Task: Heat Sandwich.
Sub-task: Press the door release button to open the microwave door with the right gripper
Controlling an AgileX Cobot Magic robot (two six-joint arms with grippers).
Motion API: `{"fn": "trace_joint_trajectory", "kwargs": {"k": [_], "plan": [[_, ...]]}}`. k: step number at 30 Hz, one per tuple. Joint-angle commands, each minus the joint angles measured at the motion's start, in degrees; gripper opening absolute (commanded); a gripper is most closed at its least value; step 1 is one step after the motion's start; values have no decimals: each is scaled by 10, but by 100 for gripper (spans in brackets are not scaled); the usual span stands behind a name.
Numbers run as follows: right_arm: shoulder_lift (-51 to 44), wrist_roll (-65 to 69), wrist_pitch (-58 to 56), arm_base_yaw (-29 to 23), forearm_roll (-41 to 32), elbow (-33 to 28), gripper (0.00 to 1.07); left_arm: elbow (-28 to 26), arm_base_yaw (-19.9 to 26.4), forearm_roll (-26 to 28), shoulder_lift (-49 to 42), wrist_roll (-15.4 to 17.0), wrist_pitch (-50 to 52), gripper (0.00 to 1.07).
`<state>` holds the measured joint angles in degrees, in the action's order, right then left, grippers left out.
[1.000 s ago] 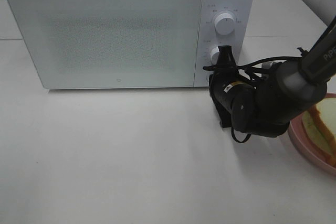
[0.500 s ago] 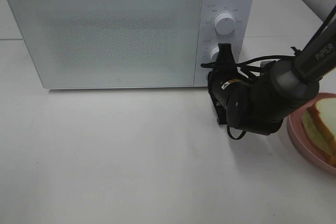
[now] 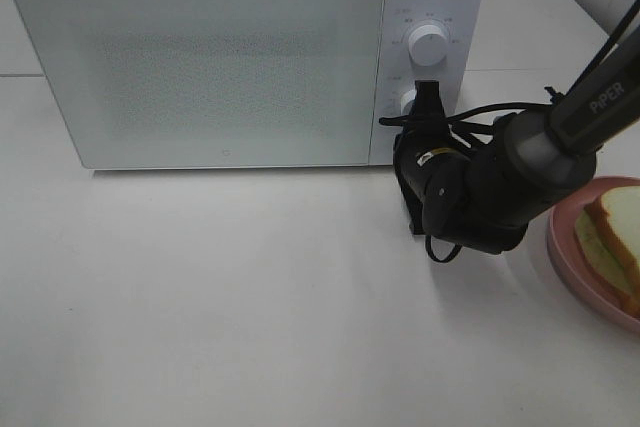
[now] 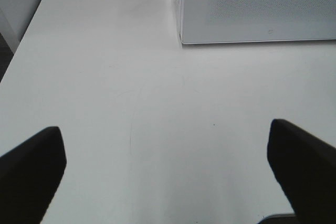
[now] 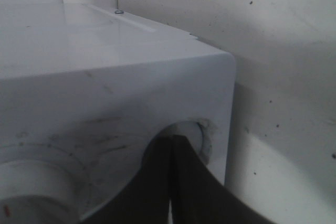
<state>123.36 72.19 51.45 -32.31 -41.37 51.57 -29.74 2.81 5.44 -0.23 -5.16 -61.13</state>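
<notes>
Heating not yet begun: sandwich (image 3: 612, 239) is lying on pink plate (image 3: 560, 252) at 4 o'clock on the tabletop (image 3: 250, 297), microwave (image 3: 220, 57) is standing closed, right gripper (image 3: 428, 95), jaws together, is nosing at lower knob (image 3: 408, 100), and left gripper (image 4: 168, 169) is hovering spread apart, empty.

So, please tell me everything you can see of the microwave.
The microwave is a glossy white box standing upright at the back of the white table. Its wide door, with a grey dotted window, is closed. The right panel carries two round white knobs, one above the other: the upper knob is free; the lower knob is half hidden by the right gripper, whose shut jaws are at it.
</notes>
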Motion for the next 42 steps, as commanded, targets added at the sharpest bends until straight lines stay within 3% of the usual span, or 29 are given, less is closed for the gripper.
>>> {"fn": "trace_joint_trajectory", "kwargs": {"k": [1,8,42], "plan": [[-7,-20,129,27,34,52,0,-1,0,-1,-11,2,2,100],[1,-22,132,45,60,81,0,-1,0,-1,-11,2,2,100],[1,-21,69,48,80,81,0,-1,0,-1,-11,2,2,100]]}}
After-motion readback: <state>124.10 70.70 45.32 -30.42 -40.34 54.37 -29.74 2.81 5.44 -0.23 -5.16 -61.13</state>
